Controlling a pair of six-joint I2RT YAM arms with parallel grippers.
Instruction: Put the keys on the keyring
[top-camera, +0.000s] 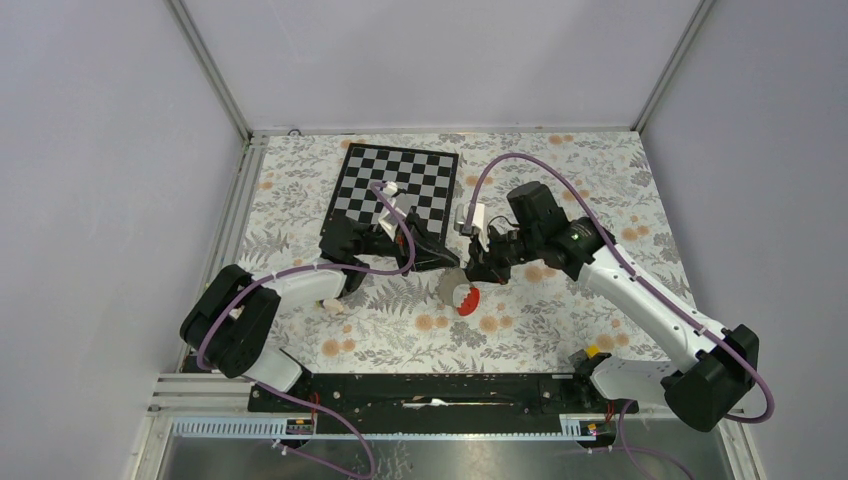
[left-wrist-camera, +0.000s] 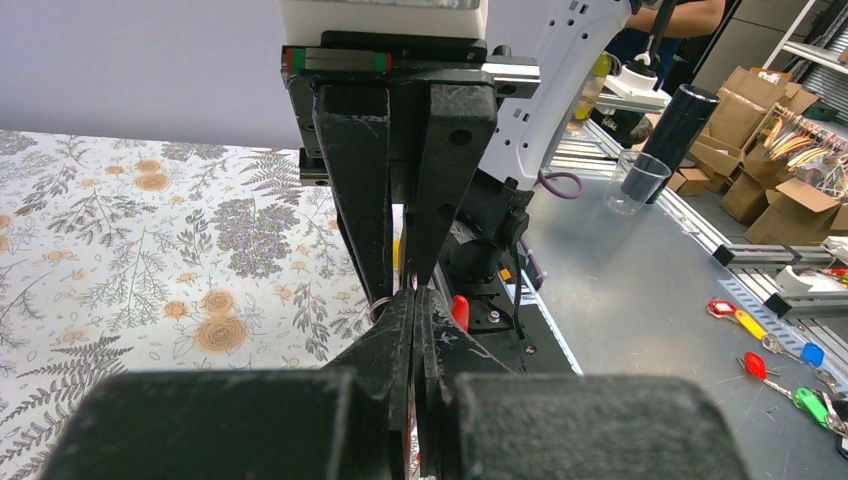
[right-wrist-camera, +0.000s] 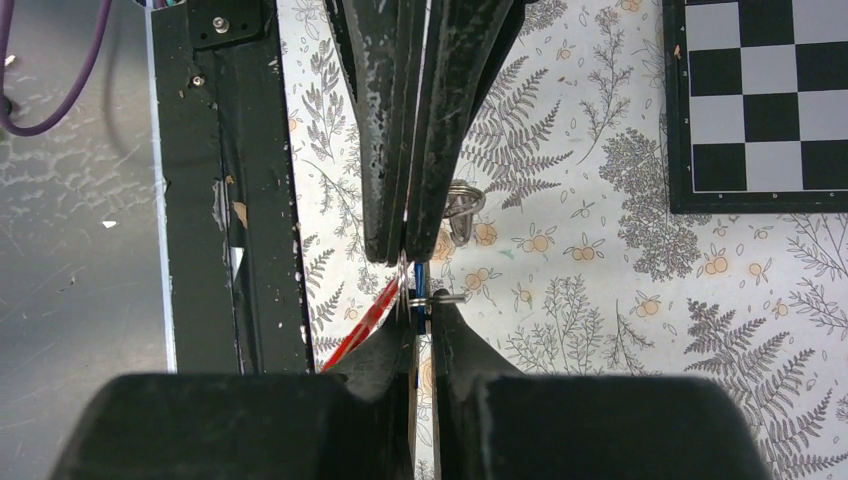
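keys (right-wrist-camera: 418, 290) nipped in right fingers (right-wrist-camera: 460, 350), keyring (top-camera: 466, 297) in the air at both grippers' fingertips

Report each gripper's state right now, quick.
Left gripper: closed; what it pinches, if anything, cannot be told.
Right gripper: closed on the keys, gripping at the blue tag.

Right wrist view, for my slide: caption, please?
Right gripper pinches the keys opposite the shut left gripper; red keyring trails beside.
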